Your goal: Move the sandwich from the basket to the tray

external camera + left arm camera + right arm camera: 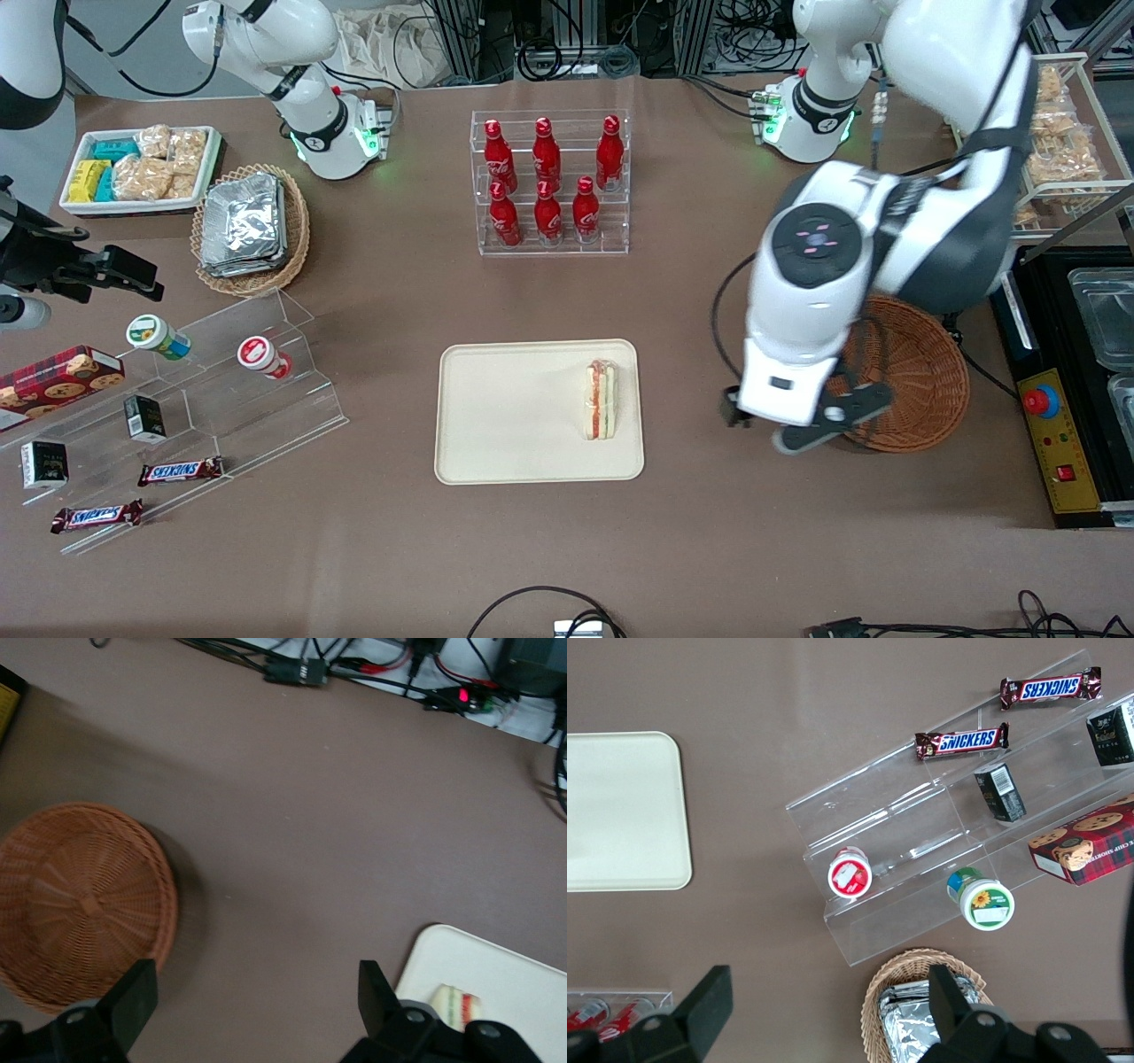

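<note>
The sandwich lies on the cream-beige tray, near the tray's edge toward the working arm's end of the table. It also shows in the left wrist view on the tray. The reddish-brown wicker basket is empty, as the left wrist view shows. My left gripper hangs above the bare table between tray and basket. In the left wrist view it is open and holds nothing.
A clear rack of red bottles stands farther from the front camera than the tray. Clear acrylic steps with snacks, a tan basket of foil packets and a white snack tray lie toward the parked arm's end. A yellow control box sits beside the basket.
</note>
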Controlling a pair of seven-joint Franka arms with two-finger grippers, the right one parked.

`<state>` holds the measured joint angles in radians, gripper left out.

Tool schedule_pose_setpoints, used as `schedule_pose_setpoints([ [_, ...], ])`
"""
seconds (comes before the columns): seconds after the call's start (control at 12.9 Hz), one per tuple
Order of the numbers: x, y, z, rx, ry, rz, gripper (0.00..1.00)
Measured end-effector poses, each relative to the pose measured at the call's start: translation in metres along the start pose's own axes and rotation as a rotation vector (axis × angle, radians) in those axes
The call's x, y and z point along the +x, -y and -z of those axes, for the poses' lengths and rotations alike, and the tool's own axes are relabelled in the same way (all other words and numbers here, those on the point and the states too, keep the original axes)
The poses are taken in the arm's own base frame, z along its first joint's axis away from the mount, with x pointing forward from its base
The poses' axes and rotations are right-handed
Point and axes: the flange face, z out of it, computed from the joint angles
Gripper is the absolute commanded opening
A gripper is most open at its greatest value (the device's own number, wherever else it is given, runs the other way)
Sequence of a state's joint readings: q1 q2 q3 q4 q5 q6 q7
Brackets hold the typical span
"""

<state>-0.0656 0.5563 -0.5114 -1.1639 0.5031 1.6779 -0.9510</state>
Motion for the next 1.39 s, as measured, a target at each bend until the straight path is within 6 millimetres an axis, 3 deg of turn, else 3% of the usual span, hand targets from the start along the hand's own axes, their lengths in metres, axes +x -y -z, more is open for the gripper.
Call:
schedule_pose_setpoints([
  [0.46,0.036,0.066,0.019,-0.012,0.053,-0.045,1.0],
  [0.93,0.052,0.116,0.034,-0.025,0.115,-0.197,1.0],
  [1.16,0.06,0.168,0.039,-0.064,0.162,-0.259,1.0],
  [1.39,0.055,0.212,0.052,-0.08,0.176,-0.291,1.0],
])
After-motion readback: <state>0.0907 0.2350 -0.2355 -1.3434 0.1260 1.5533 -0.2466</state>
